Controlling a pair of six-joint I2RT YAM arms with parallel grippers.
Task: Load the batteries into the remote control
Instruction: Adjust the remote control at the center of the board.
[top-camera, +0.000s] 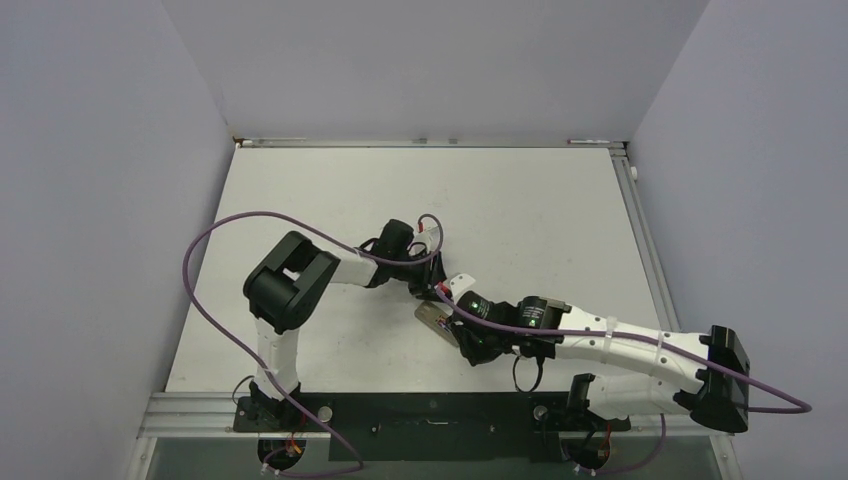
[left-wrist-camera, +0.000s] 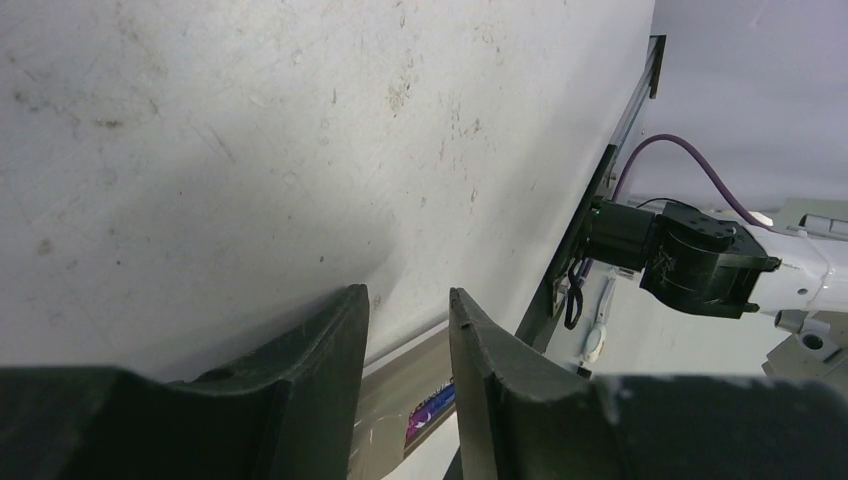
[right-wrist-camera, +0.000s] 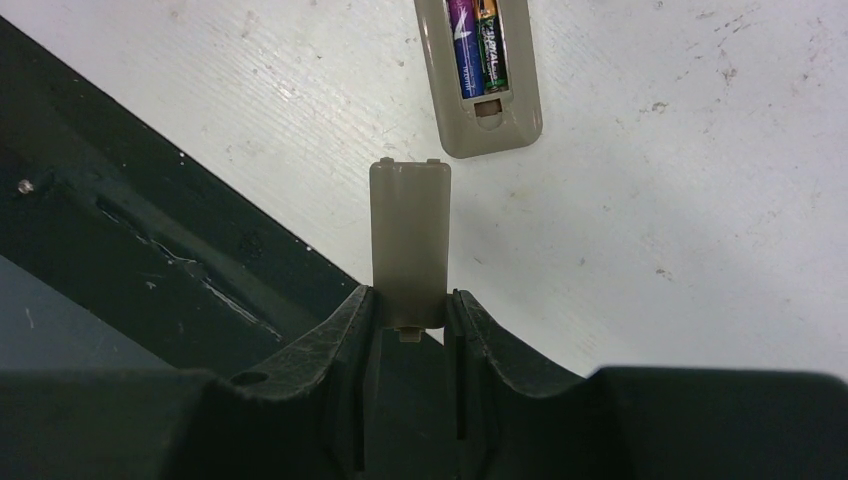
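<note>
Top view: remote (top-camera: 432, 316) lay on the table (top-camera: 560, 200), both arms meeting over it.
Left wrist: left hand (left-wrist-camera: 405, 300) narrowly parted, empty, just above the remote.
Right wrist: right hand (right-wrist-camera: 412, 296) gripped the grey cover (right-wrist-camera: 410, 220) just short of the remote. Both batteries (right-wrist-camera: 477, 45) sat in its recess. Loading looked complete; next, line up the cover's tabs with the recess. Battery lettering unreadable.

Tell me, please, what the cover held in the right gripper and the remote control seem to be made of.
The cover, clamped in the right gripper: probably moulded plastic, matte grey-beige, going by its thin shell and small clip tabs at both ends. The remote control: seemingly the same matte plastic, matching colour, with rounded moulded corners.
</note>
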